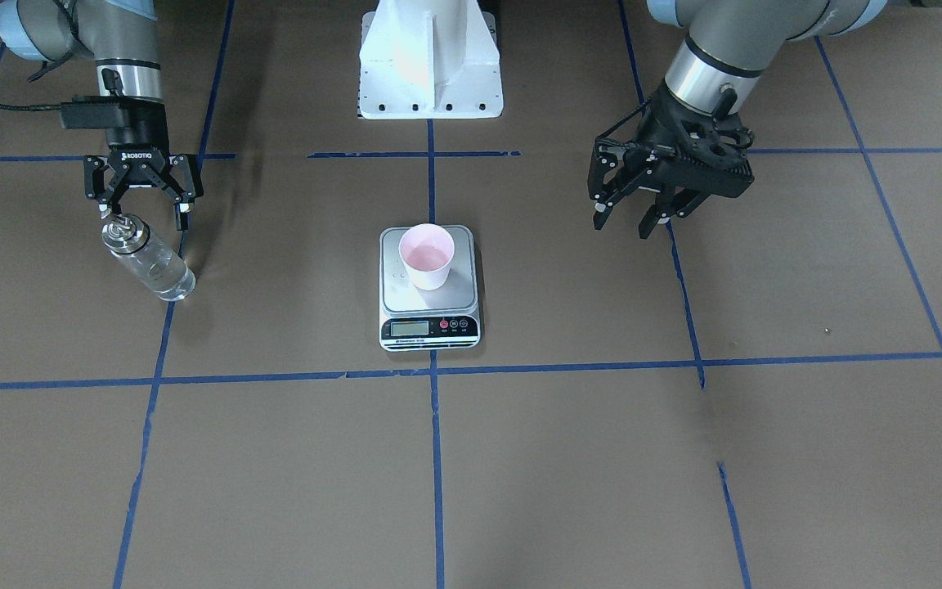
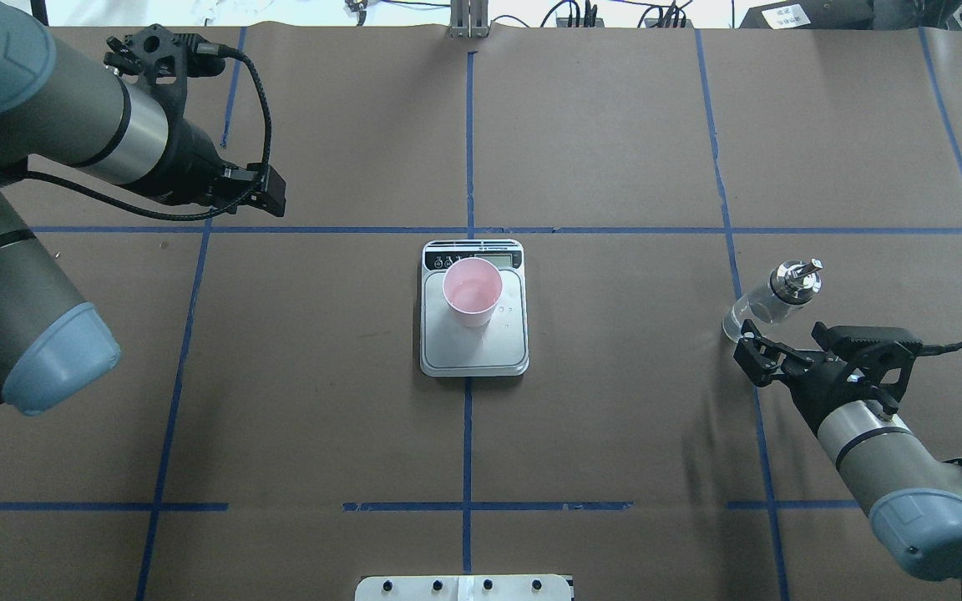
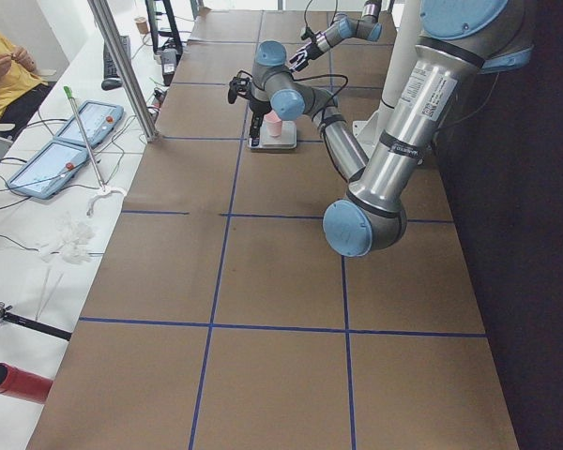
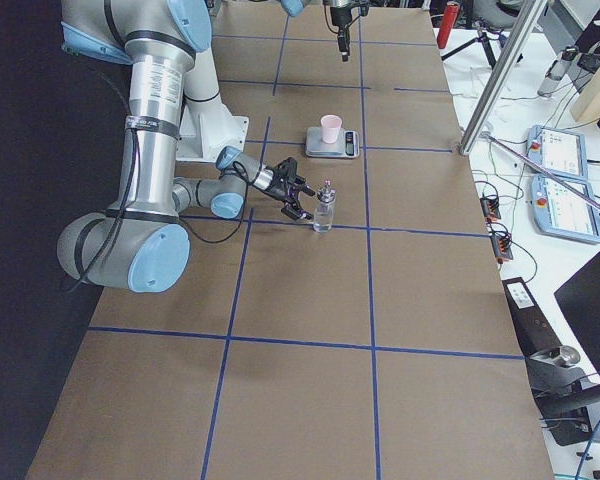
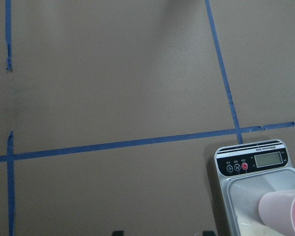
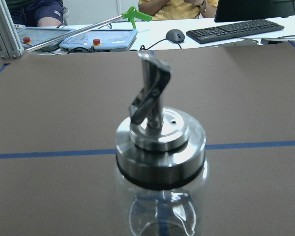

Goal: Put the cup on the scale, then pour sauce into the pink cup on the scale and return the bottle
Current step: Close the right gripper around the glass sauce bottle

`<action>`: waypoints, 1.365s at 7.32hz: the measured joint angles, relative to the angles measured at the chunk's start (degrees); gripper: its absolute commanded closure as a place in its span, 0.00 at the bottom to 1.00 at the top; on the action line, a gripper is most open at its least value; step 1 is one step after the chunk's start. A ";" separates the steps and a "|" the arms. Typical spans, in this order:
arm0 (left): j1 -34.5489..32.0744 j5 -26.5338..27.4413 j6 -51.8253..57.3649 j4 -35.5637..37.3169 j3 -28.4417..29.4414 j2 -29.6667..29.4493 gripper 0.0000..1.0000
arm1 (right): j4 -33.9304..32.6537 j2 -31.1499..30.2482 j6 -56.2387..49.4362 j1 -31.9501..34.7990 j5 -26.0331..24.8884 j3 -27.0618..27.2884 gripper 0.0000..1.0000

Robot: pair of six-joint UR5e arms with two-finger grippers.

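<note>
The pink cup [image 1: 428,255] stands upright on the silver scale [image 1: 430,315] at the table's middle, also in the overhead view [image 2: 472,290]. The clear glass bottle [image 1: 148,262] with its silver spout cap stands upright on the table on my right side [image 2: 773,300]. My right gripper [image 1: 144,217] is open and empty, just behind the bottle at cap height and apart from it. Its wrist view shows the cap [image 6: 160,137] close and centred. My left gripper [image 1: 626,225] is open and empty, raised on my left of the scale.
The white robot base [image 1: 430,65] stands behind the scale. Blue tape lines divide the brown table top. Beyond the far edge is the operators' bench with tablets [image 4: 560,150] and cables. A metal post [image 3: 122,66] stands at that edge.
</note>
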 measured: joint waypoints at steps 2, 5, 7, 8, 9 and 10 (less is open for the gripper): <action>-0.46 0.06 1.11 0.00 0.15 0.57 0.38 | 0.02 1.98 0.04 -0.38 -2.72 -2.24 0.00; -0.58 0.07 1.25 0.03 0.19 0.73 0.38 | 2.90 4.20 -0.16 -0.29 -4.78 -6.06 0.00; -0.58 0.07 1.24 0.11 0.11 0.79 0.38 | 7.26 4.48 -0.84 -0.28 -5.17 -9.51 0.00; -0.58 0.07 1.24 0.15 0.07 0.80 0.38 | 8.07 4.74 -1.30 -0.29 -5.23 -10.43 0.00; -0.58 0.07 1.24 0.17 0.04 0.79 0.38 | 8.37 4.83 -1.93 -0.28 -5.28 -10.86 0.00; -0.58 0.05 1.24 0.18 0.04 0.80 0.38 | 8.44 4.85 -2.34 -0.27 -5.28 -11.18 0.00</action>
